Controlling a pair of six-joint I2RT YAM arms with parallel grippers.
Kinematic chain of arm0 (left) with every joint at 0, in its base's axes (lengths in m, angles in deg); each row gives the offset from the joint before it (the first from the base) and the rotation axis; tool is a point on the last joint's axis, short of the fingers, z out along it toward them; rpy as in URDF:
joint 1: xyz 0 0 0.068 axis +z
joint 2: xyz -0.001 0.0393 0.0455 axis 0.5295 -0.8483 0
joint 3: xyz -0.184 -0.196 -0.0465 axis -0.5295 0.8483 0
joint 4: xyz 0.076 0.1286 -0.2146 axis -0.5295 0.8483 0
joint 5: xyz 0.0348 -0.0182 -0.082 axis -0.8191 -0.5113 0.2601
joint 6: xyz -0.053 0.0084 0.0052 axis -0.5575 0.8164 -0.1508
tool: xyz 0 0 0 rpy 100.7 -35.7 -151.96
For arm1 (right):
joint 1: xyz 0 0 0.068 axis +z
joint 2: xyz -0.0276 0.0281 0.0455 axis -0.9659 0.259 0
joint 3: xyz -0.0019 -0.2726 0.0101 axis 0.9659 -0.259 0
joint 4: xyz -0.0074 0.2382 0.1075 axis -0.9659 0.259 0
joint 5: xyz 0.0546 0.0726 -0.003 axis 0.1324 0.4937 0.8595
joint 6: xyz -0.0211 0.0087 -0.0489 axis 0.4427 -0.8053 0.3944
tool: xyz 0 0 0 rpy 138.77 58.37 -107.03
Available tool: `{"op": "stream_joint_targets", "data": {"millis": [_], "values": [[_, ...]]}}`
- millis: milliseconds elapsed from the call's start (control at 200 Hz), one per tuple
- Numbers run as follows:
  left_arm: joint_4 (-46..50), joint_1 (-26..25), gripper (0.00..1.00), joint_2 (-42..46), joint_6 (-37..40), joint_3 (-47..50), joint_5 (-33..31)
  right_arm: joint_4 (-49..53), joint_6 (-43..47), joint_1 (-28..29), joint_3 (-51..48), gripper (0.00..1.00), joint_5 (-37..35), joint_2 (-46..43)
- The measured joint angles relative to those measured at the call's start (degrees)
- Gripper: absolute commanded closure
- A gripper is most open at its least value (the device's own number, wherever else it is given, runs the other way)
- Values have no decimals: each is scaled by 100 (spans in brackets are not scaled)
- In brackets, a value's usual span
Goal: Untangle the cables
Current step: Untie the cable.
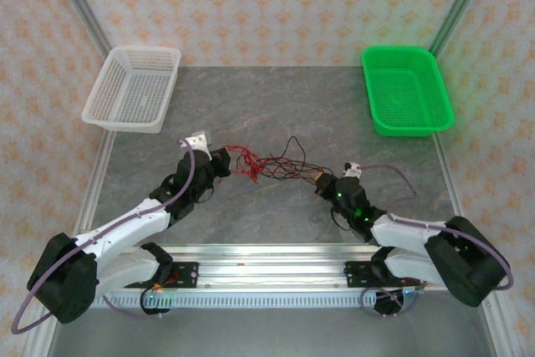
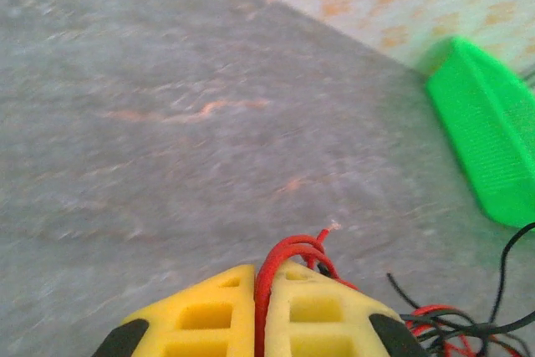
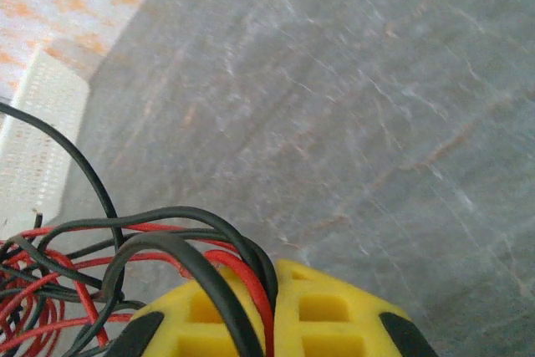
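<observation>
The cables point(image 1: 280, 166) are thin red and black wires stretched in a loose tangle across the middle of the grey table, between my two grippers. My left gripper point(image 1: 224, 161) holds the tangle's left end; in its wrist view the yellow fingers point(image 2: 209, 311) are shut on red cables point(image 2: 288, 257) that loop out above the tips, with more red and black strands point(image 2: 456, 319) at the lower right. My right gripper point(image 1: 328, 183) holds the right end; its yellow fingers point(image 3: 334, 311) pinch red and black cables point(image 3: 238, 269) that fan off to the left.
A white basket point(image 1: 134, 88) stands at the back left and a green basket point(image 1: 406, 89) at the back right. A metal rail point(image 1: 267, 267) with the arm bases runs along the near edge. Patterned walls close in the table.
</observation>
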Motion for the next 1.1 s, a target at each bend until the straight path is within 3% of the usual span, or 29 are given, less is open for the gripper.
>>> {"op": "stream_joint_targets", "data": {"millis": [315,811,1101], "values": [[17,0,100,564,-483,1128,-1285,415,-723,7,146,100,-188,424],[1329,11,100,1331,-551,721,-3029,1578,-868,0,468,100,-994,162],[1742,9,94,1346,-573,457,-3447,2465,-260,-42,756,100,-1676,-627]]}}
